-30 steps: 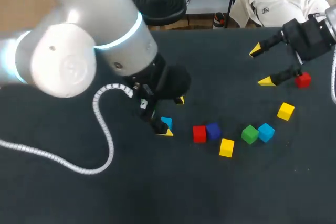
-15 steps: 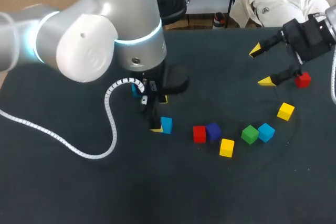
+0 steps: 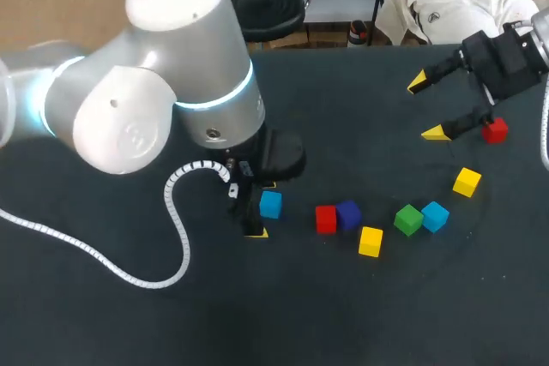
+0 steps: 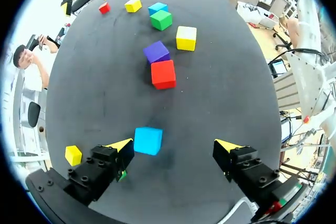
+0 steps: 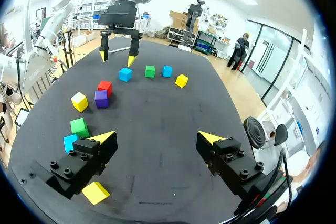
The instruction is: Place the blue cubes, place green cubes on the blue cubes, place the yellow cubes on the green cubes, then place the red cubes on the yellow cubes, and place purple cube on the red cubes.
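Nearest, the left gripper (image 4: 174, 145) hangs low over the table (image 3: 129, 315), its fingers spread wide and gripping nothing. The blue cube (image 4: 147, 140) sits on the table between them, off centre: just beside one yellow tip and well apart from the other. As a cube it has no long axis, and its faces lie roughly square to the fingers. Judgement: the left arm is by far the nearer, and a sideways shift toward that tip would centre the cube before closing. Beyond it, the red cube (image 4: 164, 74) and purple cube (image 4: 156, 52) touch. Further on are the yellow cube (image 4: 186, 38), green cube (image 4: 161, 20) and second blue cube (image 4: 157, 8). Farthest, the right gripper (image 3: 426, 108) is held open, beside the far red cube (image 3: 494, 131).
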`<action>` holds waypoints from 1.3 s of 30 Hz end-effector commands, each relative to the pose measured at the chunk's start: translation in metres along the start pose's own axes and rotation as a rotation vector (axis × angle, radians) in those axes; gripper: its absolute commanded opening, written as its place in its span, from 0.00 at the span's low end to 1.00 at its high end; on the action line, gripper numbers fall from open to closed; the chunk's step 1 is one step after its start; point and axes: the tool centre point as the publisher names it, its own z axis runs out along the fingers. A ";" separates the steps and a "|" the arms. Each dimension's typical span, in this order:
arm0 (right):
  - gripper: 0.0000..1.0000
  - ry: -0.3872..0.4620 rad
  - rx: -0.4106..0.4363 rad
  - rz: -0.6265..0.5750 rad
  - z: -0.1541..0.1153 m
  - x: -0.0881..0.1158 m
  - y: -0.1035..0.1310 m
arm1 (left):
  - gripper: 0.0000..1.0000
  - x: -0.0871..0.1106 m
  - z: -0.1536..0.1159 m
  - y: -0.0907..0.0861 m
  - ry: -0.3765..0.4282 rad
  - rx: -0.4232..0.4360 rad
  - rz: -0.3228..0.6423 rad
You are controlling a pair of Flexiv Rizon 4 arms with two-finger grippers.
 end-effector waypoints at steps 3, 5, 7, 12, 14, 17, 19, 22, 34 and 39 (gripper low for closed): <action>1.00 -0.002 0.001 -0.001 0.000 0.000 0.000 | 1.00 -0.010 0.010 0.020 0.024 0.023 0.023; 1.00 -0.002 0.001 -0.001 0.000 0.000 0.000 | 1.00 -0.008 0.012 0.023 0.031 0.029 0.022; 1.00 -0.002 0.001 -0.001 0.000 0.000 0.000 | 0.99 -0.007 0.013 0.025 0.037 0.033 0.018; 1.00 -0.002 0.001 -0.001 0.000 0.000 0.000 | 0.93 -0.002 0.015 0.027 0.052 0.054 0.017; 1.00 -0.002 0.001 -0.001 0.000 0.000 0.000 | 0.87 0.000 0.017 0.027 0.055 0.061 0.015; 1.00 -0.002 0.001 -0.001 0.000 0.000 0.000 | 0.86 0.002 0.019 0.027 0.061 0.068 0.013; 1.00 -0.002 0.001 -0.001 0.000 0.000 0.000 | 0.85 0.003 0.019 0.026 0.063 0.070 0.011; 1.00 -0.002 0.001 -0.001 0.000 0.000 0.000 | 0.76 0.004 0.019 0.026 0.066 0.071 0.011; 1.00 -0.002 0.001 -0.001 0.000 0.000 0.000 | 0.45 0.002 0.028 0.024 0.064 0.083 0.014; 1.00 -0.002 0.001 -0.001 0.000 0.000 0.000 | 0.00 0.003 0.025 0.022 0.081 0.074 0.000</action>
